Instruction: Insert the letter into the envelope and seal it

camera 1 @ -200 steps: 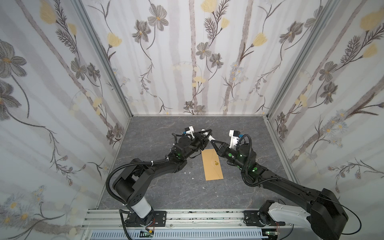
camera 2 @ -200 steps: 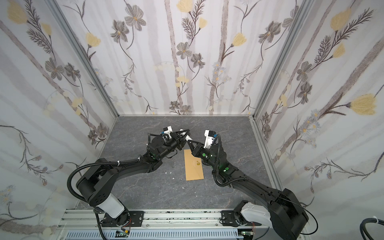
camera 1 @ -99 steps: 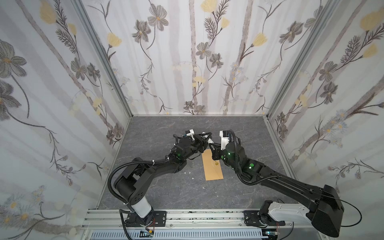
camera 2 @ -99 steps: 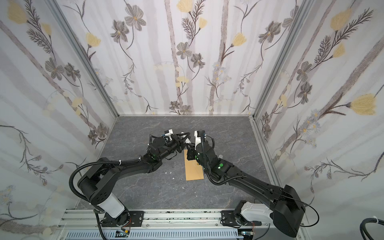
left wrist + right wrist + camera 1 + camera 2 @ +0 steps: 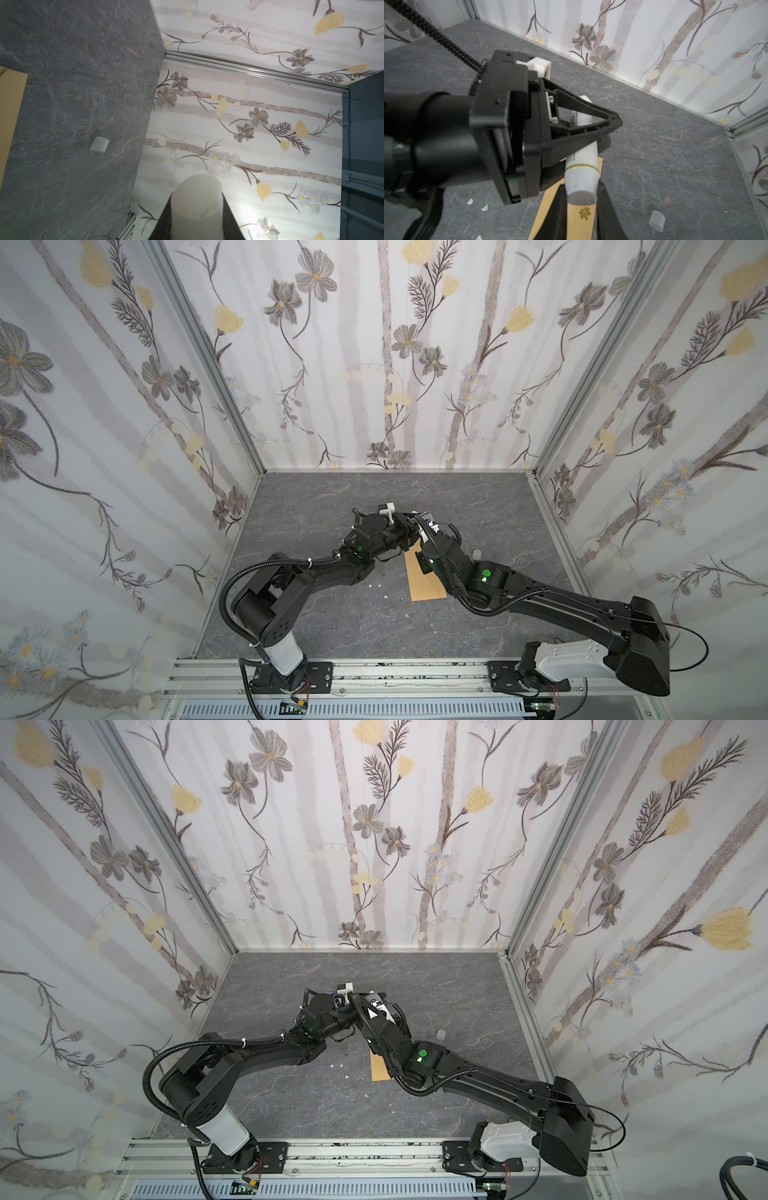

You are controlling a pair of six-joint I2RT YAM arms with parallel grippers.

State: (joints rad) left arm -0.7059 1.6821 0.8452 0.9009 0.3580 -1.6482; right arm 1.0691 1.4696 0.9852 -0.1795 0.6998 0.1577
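Left of the envelope (image 5: 424,585), the left arm (image 5: 316,576) comes in low over the grey table (image 5: 374,639). A few white scraps (image 5: 379,585) sit on the tabletop near the envelope's left edge.

The envelope itself lies flat on the table, brown, with a little gold leaf mark (image 5: 584,213) on it.

Over its far end is where it gets crowded. The left gripper (image 5: 610,133) is clamped on the middle of a white tube (image 5: 583,166), one finger on each side, and the tube is held up above the brown paper. The right gripper (image 5: 581,199) pinches the same tube at its end with the jaws set narrow, so both are on it at once. In both top views the two grippers bunch up over that spot and I honestly can't tell the fingers apart, but the wrist views show the grips fine.

Right of the envelope, near it but not touching, there's a small clear cap (image 5: 657,220) on the table. Further right again, the right arm (image 5: 561,605) stretches back to its base.
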